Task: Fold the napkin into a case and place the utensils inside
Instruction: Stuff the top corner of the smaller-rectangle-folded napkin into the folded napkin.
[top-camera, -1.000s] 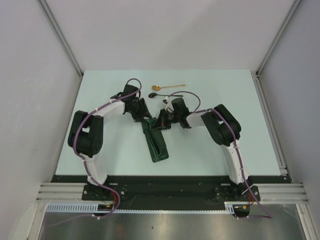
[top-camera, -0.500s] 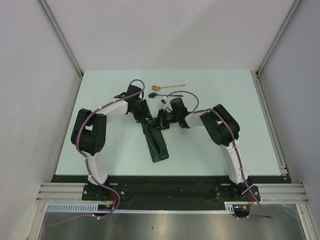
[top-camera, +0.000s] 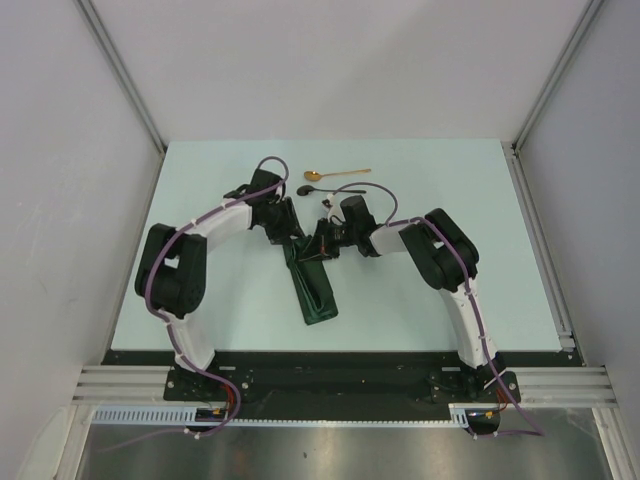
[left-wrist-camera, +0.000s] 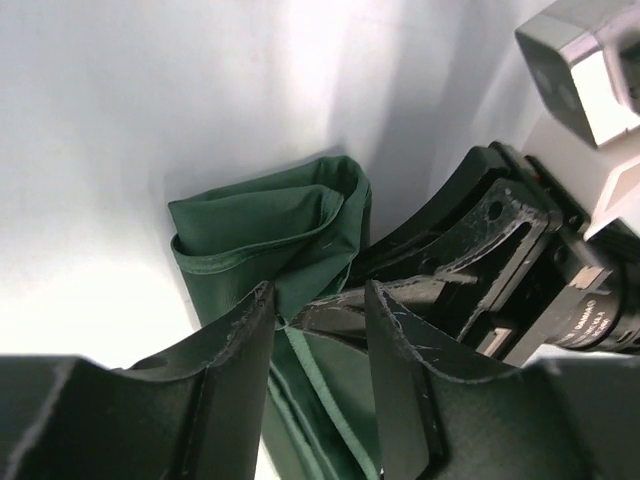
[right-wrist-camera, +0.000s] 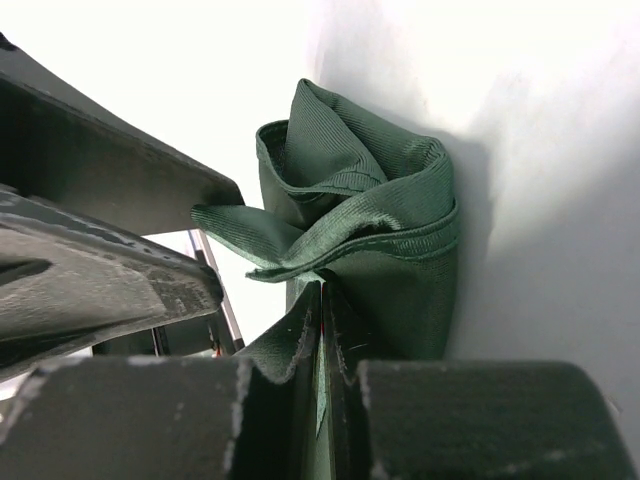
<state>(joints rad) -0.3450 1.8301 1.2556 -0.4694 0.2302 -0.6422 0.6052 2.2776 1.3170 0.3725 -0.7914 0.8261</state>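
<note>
The dark green napkin (top-camera: 314, 288) lies folded as a narrow, long case in the middle of the table, its far end raised and bunched. My right gripper (top-camera: 321, 247) is shut on a layer of cloth at that far end; in the right wrist view its jaws (right-wrist-camera: 322, 300) pinch a thin hem below the rolled folds (right-wrist-camera: 385, 200). My left gripper (top-camera: 292, 236) stands open right beside it, its fingers (left-wrist-camera: 243, 335) apart over the cloth (left-wrist-camera: 265, 235), a hem running between them. The utensils, a gold spoon (top-camera: 335, 174) and a black spoon (top-camera: 330, 187), lie just beyond both grippers.
The two grippers almost touch; the right gripper's black body (left-wrist-camera: 480, 250) fills the right side of the left wrist view. Grey walls enclose the pale table (top-camera: 450, 280) on three sides, with a rail (top-camera: 540, 250) along the right edge.
The left arm has shifted a little, its elbow swinging back left, and its jaws have narrowed slightly. The right gripper keeps its hold on the cloth.
</note>
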